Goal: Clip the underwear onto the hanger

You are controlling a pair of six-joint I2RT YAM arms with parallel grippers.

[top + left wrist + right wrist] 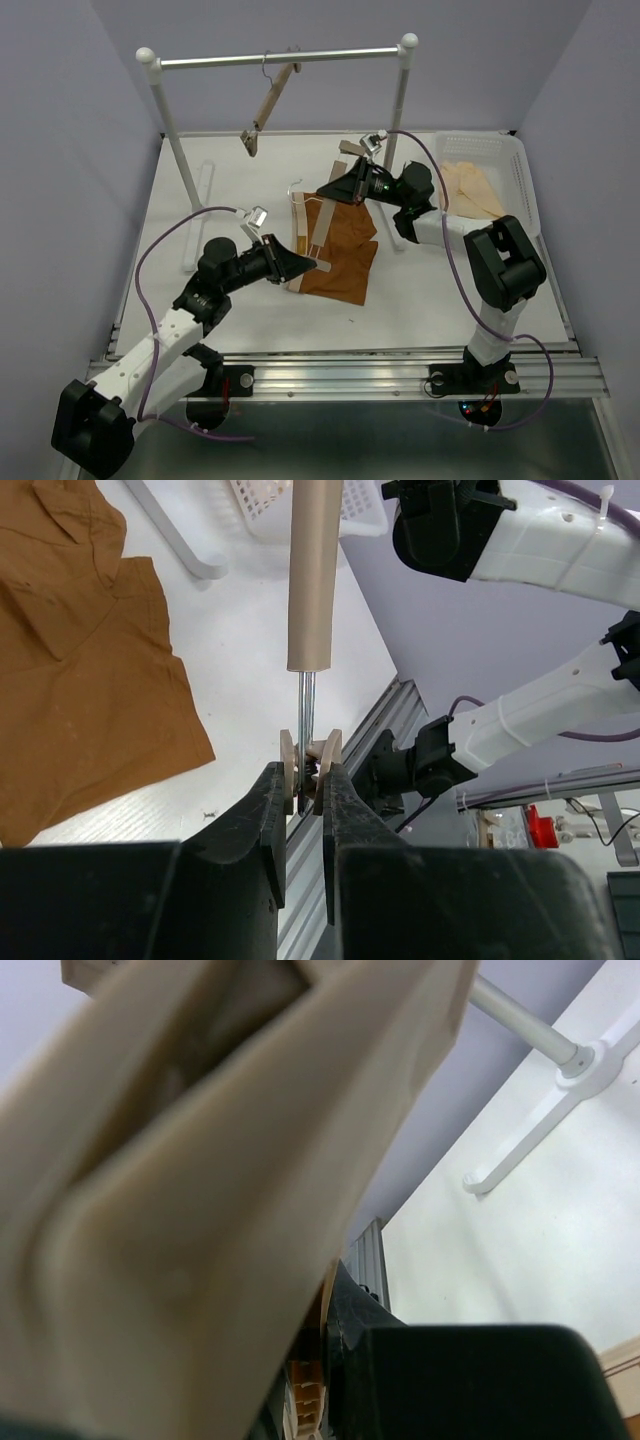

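Left wrist: straight light-wood hanger point(313, 580), creased rust-brown cloth underwear point(80, 680).

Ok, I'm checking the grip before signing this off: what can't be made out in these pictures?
Right wrist: fingertips of the right gripper, hidden behind a blurred tan shape against the lens.
Top: whether the hanger has caught the underwear; too small to tell.
Left wrist: the hanger's far end, cut off by the top edge.
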